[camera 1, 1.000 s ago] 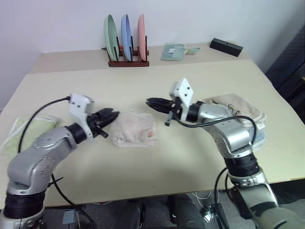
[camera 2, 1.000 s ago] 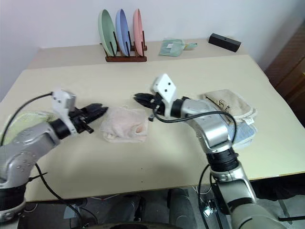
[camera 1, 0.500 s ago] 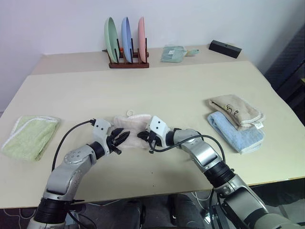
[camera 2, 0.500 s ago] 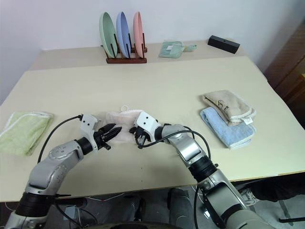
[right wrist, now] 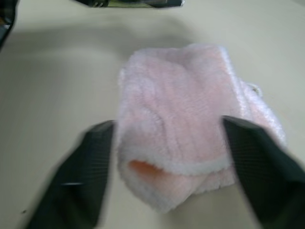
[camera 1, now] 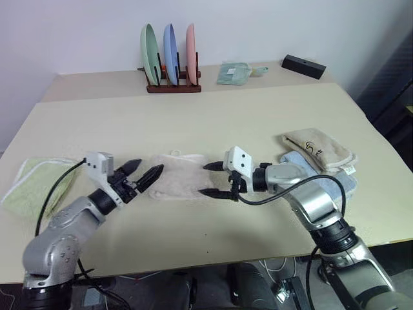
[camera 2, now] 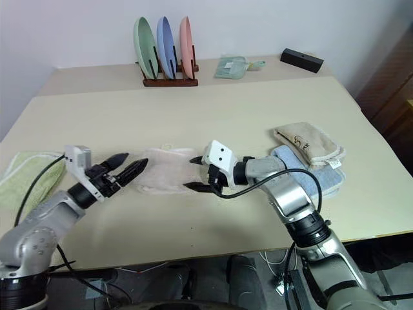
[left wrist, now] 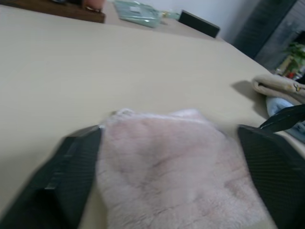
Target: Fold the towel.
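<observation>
Towel (camera 1: 179, 179), pink, lies folded mid-counter nearer the front edge; my left gripper (camera 1: 143, 172) and right gripper (camera 1: 215, 180) flank it, wide open, empty. Folding looks nearly finished; next I close my left gripper again at the towel's edge.

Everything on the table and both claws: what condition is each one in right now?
pink towel: folded, flat on the table, held by nothing
left gripper: open, beside the towel
right gripper: open, at the towel's other side
green towel: folded, near the table's edge
beige towel: folded, lying on the blue one
blue towel: folded, underneath
plates: upright in the rack
</observation>
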